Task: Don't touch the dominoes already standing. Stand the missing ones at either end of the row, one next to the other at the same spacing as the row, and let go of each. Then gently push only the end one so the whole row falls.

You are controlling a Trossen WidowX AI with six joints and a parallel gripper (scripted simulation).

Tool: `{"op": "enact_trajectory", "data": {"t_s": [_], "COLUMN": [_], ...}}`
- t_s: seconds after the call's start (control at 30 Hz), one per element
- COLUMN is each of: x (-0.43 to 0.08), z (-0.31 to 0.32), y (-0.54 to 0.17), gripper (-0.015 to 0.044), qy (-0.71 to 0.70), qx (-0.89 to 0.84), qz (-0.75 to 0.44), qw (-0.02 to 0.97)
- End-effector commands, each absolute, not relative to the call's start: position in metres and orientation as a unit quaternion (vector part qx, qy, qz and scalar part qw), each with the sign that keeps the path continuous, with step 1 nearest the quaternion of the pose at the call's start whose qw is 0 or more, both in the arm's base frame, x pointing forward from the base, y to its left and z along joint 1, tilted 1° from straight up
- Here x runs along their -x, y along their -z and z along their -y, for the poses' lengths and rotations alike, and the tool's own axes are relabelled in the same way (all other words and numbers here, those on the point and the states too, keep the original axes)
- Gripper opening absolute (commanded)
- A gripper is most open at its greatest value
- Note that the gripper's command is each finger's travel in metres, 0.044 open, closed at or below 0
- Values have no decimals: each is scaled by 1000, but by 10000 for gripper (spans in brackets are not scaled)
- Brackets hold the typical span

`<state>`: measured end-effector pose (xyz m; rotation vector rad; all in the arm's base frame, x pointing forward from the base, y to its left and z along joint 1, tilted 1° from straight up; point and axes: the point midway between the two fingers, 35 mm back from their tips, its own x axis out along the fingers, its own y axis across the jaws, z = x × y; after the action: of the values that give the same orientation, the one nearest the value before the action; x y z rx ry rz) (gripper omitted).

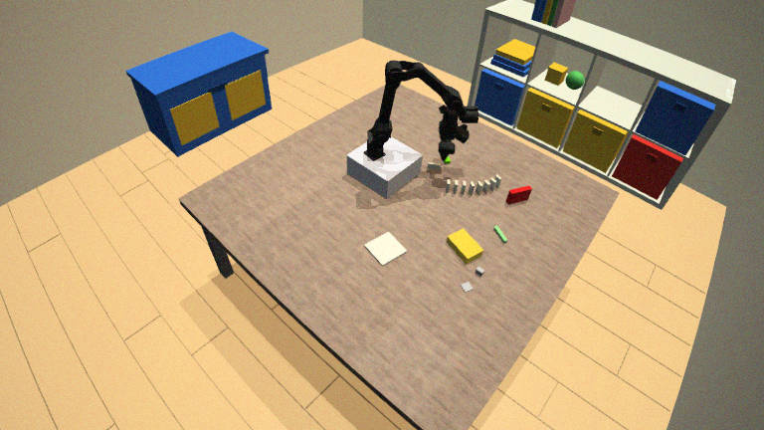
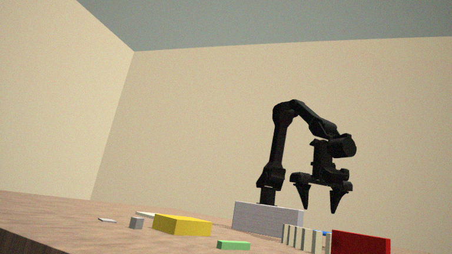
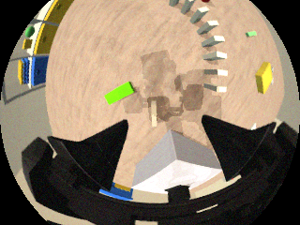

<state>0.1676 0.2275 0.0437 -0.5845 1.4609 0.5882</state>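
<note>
Several cream dominoes [image 1: 472, 188] [image 2: 307, 240] [image 3: 215, 56] stand upright in a curved row. One end is toward the arm's base, the other toward the red block. One loose domino [image 1: 434, 167] [image 3: 154, 113] lies on the table between the base and the bright green block, apart from the row; it is not visible in the exterior view. My gripper [image 2: 319, 210] [image 3: 166, 121] is wide open and empty, pointing down above the table. In the wrist view the loose domino shows just beyond the gap between the fingertips, and the row is off to the upper right.
A bright green block [image 1: 447, 159] [image 3: 119, 93] lies near the loose domino. A red block [image 1: 518, 194] [image 2: 359, 243] stands beyond the row's far end. A yellow block [image 1: 464, 244] [image 2: 189, 226] [image 3: 263, 77] and pale green bar [image 1: 499, 234] [image 2: 233, 245] [image 3: 251, 34] lie farther off.
</note>
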Motion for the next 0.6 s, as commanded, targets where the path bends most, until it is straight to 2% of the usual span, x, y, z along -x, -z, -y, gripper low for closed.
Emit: {"op": "enact_trajectory", "data": {"t_s": [0.0,0.13,0.37,0.57], "x": [-147,-147,-149,-150], "z": [-232,-233,-233,-232], "y": [-31,-25,33,37], "gripper": [440,440,440,440], "qy": [-253,-253,-253,-253], "qx": [250,250,250,250], "qz": [-649,-648,-649,-649], "qw": [673,673,673,673]}}
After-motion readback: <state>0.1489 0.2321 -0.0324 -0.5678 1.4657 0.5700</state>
